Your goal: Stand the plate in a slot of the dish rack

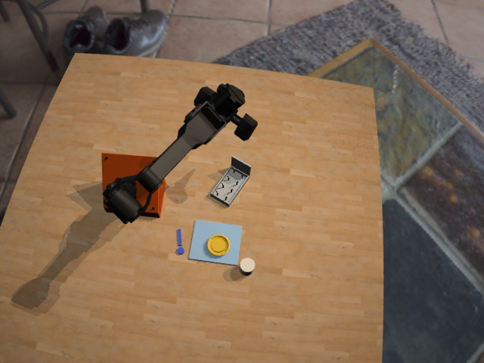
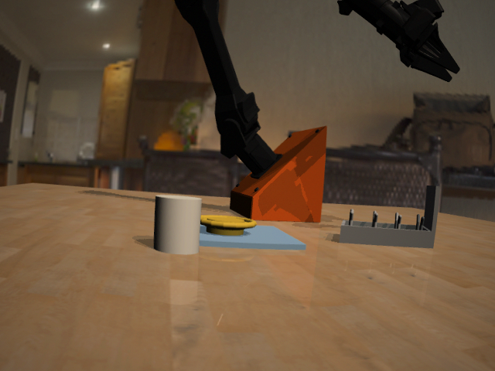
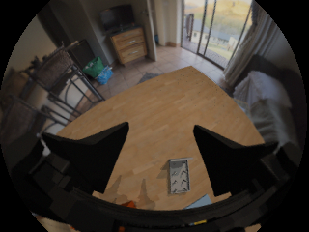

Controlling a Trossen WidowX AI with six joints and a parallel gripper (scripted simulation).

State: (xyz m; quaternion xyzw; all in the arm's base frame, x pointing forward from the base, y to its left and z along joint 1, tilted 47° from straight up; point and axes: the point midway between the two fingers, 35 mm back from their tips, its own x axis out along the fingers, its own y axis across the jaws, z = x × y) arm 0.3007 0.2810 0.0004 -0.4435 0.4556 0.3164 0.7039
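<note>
The yellow plate (image 1: 218,244) (image 2: 227,222) lies flat on a light blue mat (image 1: 201,252) (image 2: 275,240) near the table's middle. The grey dish rack (image 1: 229,181) (image 2: 385,235) (image 3: 180,176), with upright pegs and a taller end wall, stands empty on the table a little beyond the mat. My gripper (image 1: 246,131) (image 2: 449,73) (image 3: 161,127) is open and empty. It hangs high in the air above and slightly beyond the rack, pointing down at the table, far from the plate.
A cream cup (image 1: 246,265) (image 2: 177,224) stands just off the mat's corner, close to the plate. A blue spoon-like piece (image 1: 179,241) lies left of the mat. The arm's orange base block (image 1: 117,168) (image 2: 295,187) sits left of the rack.
</note>
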